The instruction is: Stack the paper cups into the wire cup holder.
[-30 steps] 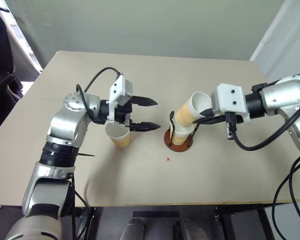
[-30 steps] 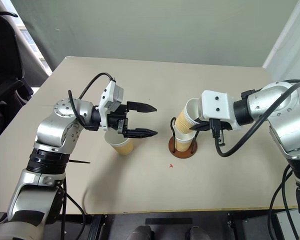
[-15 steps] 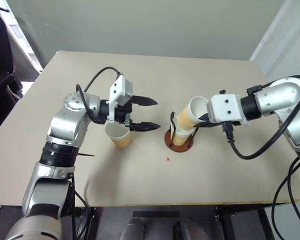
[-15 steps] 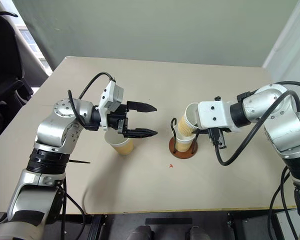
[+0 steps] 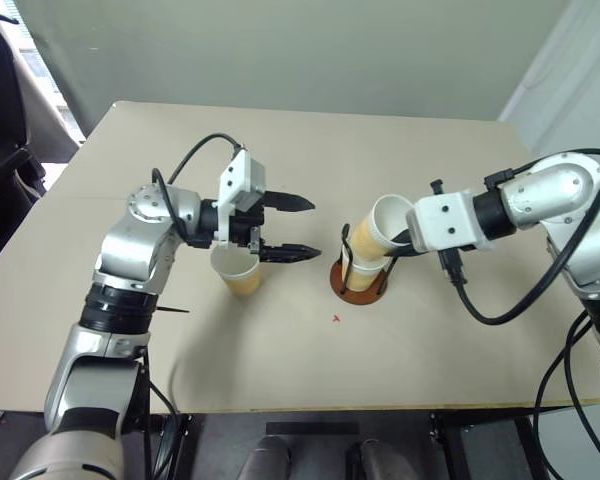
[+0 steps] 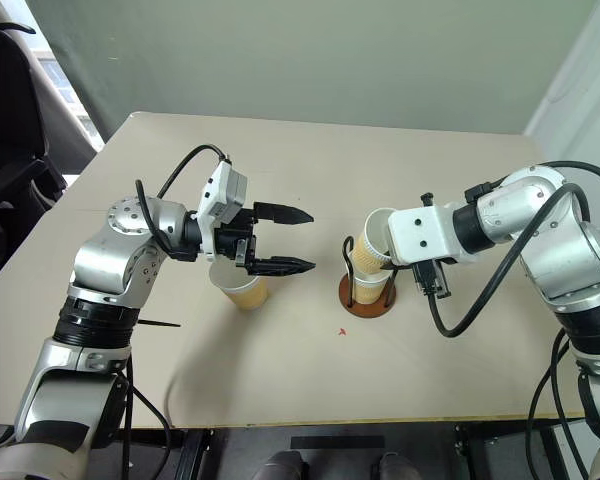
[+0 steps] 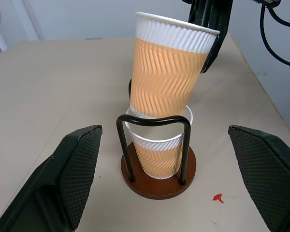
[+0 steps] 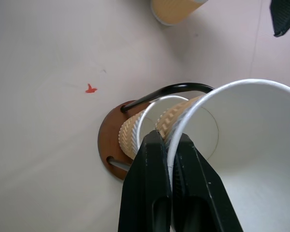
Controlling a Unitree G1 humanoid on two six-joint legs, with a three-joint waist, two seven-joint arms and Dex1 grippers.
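Note:
The wire cup holder (image 5: 357,287), a brown disc with black wire loops (image 7: 154,121), stands mid-table with one paper cup (image 7: 157,157) upright inside it. A second paper cup (image 5: 377,232) leans to the right, its bottom inside the first cup's mouth. My right gripper (image 8: 168,137) is shut on this cup's white rim, one finger inside and one outside. A third paper cup (image 5: 239,275) stands on the table to the holder's left. My left gripper (image 5: 305,229) hovers just above and to the right of that cup, open and empty, pointing at the holder.
A small red mark (image 5: 336,319) lies on the beige table (image 5: 430,160) in front of the holder. A dark chair (image 5: 0,150) stands beyond the table's left edge. The far half of the table is bare.
My right wrist has rolled and drawn in toward the holder. The held cup now stands a little steeper and lower in the holder's cup. The left arm has not moved.

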